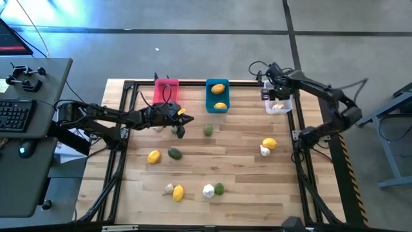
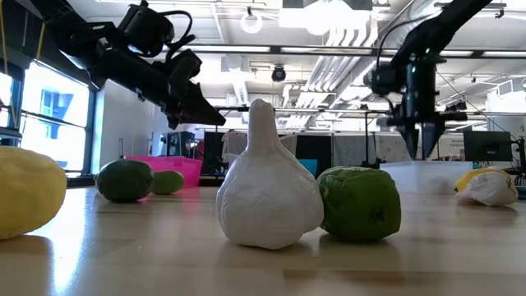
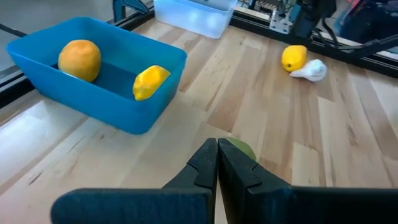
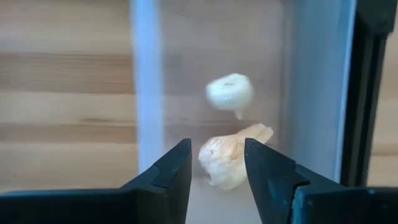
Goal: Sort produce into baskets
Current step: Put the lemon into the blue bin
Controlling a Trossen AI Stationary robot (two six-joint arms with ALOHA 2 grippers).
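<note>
Below — white, knobbly garlic (image 4: pixel 231 163)

Free room, as we see it: bare worktop (image 1: pixel 238 158) mid-board, between the green lime (image 1: pixel 208 130) and the lemon (image 1: pixel 269 144). Obstacles: blue bin (image 1: pixel 217 106), pink bin (image 1: pixel 166 90), clear bin (image 1: pixel 279 108) along the far edge.

The scene is brightly lit by ceiling lamps (image 2: pixel 253 21), a soft sheen is cast on the wooden table (image 2: pixel 246 263), and the garlic (image 4: pixel 230 92) is blurred in the right wrist view.
</note>
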